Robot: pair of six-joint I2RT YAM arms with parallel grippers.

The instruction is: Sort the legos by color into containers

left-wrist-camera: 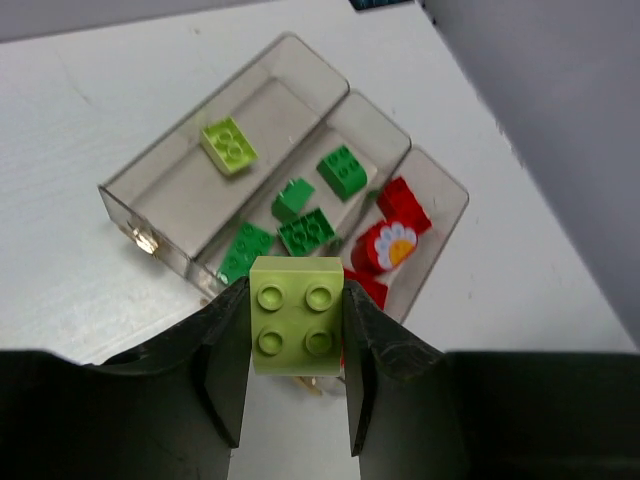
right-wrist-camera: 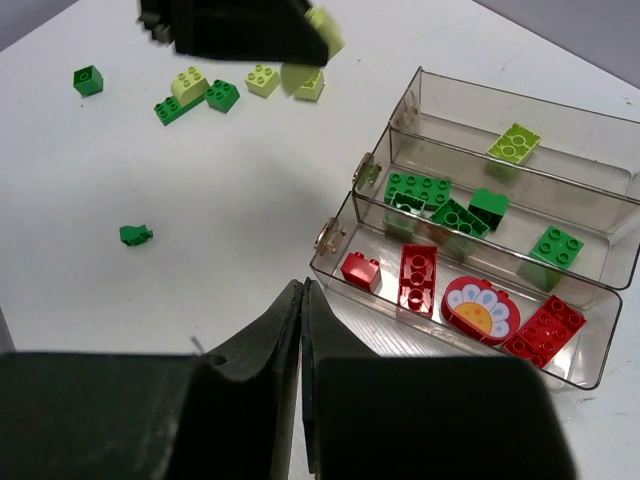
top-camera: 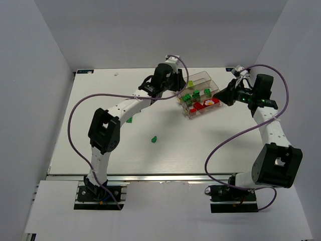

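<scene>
The left fingers (left-wrist-camera: 228,350) pinch a pale green brick (left-wrist-camera: 296,315) just over the ten o'clock end of the bins (left-wrist-camera: 150,205), which sit at one o'clock on the bench (top-camera: 100,100). The right fingers (right-wrist-camera: 292,340), at the bins' three o'clock, are pressed together with nothing between them.

Three containers (right-wrist-camera: 408,105) are joined in a row. One outer container holds one pale yellow-green brick (right-wrist-camera: 514,143), the middle one four dark green bricks (right-wrist-camera: 418,187), and the other outer one four red pieces (right-wrist-camera: 417,275). Outside them there are about four loose green bricks (right-wrist-camera: 88,79) and four loose pale bricks (right-wrist-camera: 262,80).
</scene>
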